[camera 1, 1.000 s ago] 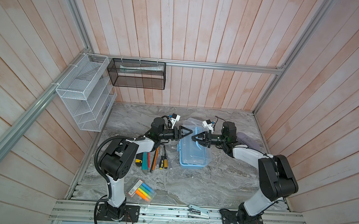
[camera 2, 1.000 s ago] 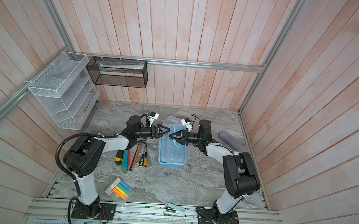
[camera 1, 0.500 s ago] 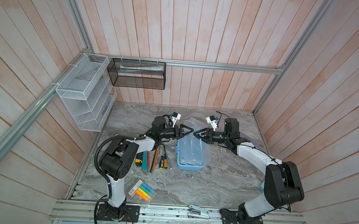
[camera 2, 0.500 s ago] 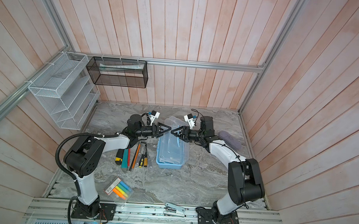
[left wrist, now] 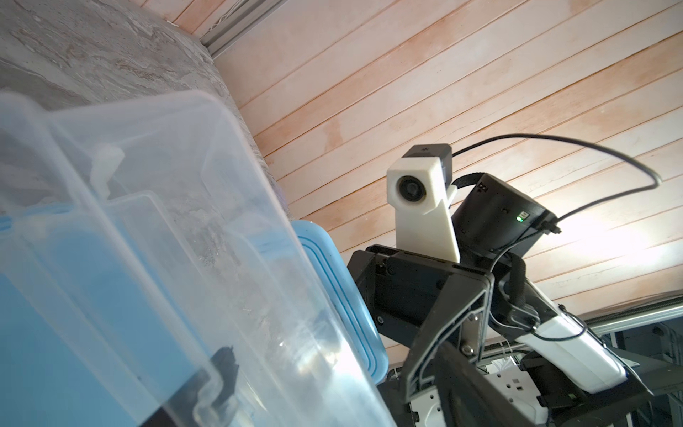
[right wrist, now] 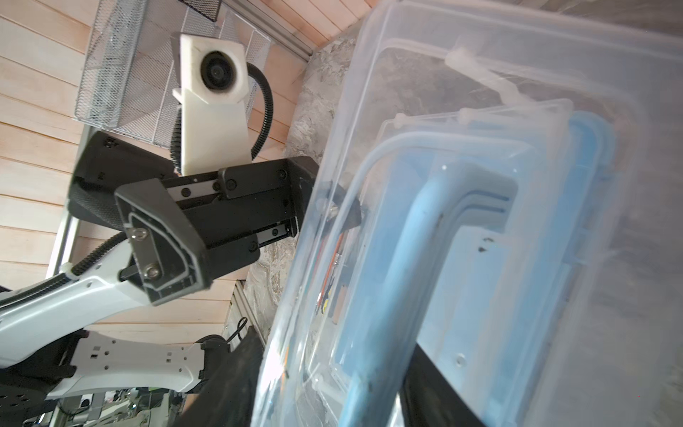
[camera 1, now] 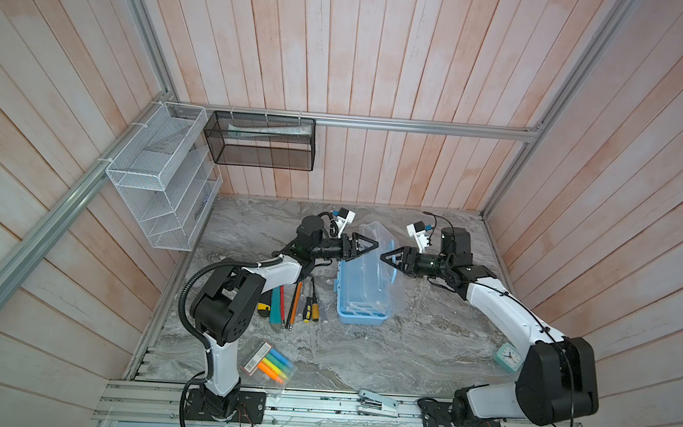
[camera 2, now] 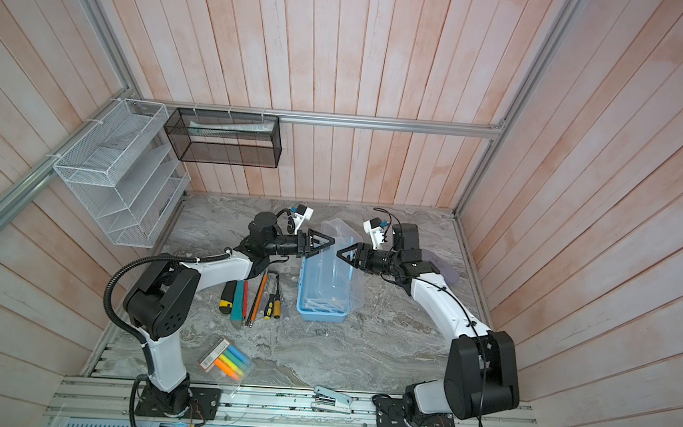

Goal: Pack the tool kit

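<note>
Well, loose hand tools (camera 1: 295, 298) lie leftmost on the marble table (camera 1: 362, 349). Just right of them, mid-table, sits the tool kit (camera 1: 361, 312), its clear lid (camera 1: 392, 289) raised. The left gripper (camera 1: 372, 246) is spread wide at the lid's edge. The right gripper (camera 1: 386, 257), fingers parted, hangs at its other side.

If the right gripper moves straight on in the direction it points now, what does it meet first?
Most likely the raised clear lid of the tool kit, directly before the right gripper; depth is unclear.
</note>
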`<action>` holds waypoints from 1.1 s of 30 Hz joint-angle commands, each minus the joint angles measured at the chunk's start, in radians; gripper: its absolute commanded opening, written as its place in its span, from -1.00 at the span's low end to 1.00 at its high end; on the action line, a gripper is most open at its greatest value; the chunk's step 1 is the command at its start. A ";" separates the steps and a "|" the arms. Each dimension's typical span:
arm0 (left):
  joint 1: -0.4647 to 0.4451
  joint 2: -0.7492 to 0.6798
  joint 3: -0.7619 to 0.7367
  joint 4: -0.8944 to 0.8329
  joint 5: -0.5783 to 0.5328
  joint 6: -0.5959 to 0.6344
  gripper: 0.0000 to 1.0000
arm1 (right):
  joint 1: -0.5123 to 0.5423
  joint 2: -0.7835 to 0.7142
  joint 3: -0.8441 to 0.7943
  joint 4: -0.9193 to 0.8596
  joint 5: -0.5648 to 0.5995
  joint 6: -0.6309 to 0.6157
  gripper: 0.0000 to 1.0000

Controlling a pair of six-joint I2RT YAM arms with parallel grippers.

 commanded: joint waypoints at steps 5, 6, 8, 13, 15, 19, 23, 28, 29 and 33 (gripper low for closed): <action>-0.031 -0.005 0.088 -0.052 0.019 0.037 0.71 | -0.084 -0.137 -0.041 -0.075 0.174 -0.012 0.34; -0.034 -0.004 0.098 -0.057 0.020 0.036 0.71 | -0.102 -0.157 -0.056 -0.065 0.176 0.002 0.35; -0.042 -0.006 0.115 -0.072 0.019 0.040 0.71 | -0.134 -0.197 -0.085 -0.049 0.195 0.030 0.36; -0.070 0.022 0.194 -0.116 0.016 0.050 0.71 | -0.203 -0.287 -0.172 0.005 0.250 0.089 0.36; -0.086 0.046 0.237 -0.140 0.021 0.057 0.71 | -0.224 -0.312 -0.195 0.016 0.261 0.098 0.36; -0.107 0.097 0.329 -0.207 0.020 0.085 0.71 | -0.244 -0.340 -0.213 0.005 0.274 0.083 0.37; -0.128 0.161 0.432 -0.277 0.026 0.116 0.70 | -0.277 -0.358 -0.249 0.020 0.257 0.078 0.37; -0.149 0.217 0.529 -0.353 0.030 0.159 0.70 | -0.298 -0.367 -0.285 0.047 0.240 0.085 0.37; -0.151 0.230 0.542 -0.360 0.031 0.159 0.70 | -0.299 -0.365 -0.289 0.050 0.241 0.084 0.37; -0.162 0.269 0.594 -0.366 0.040 0.155 0.70 | -0.306 -0.359 -0.297 0.068 0.244 0.087 0.37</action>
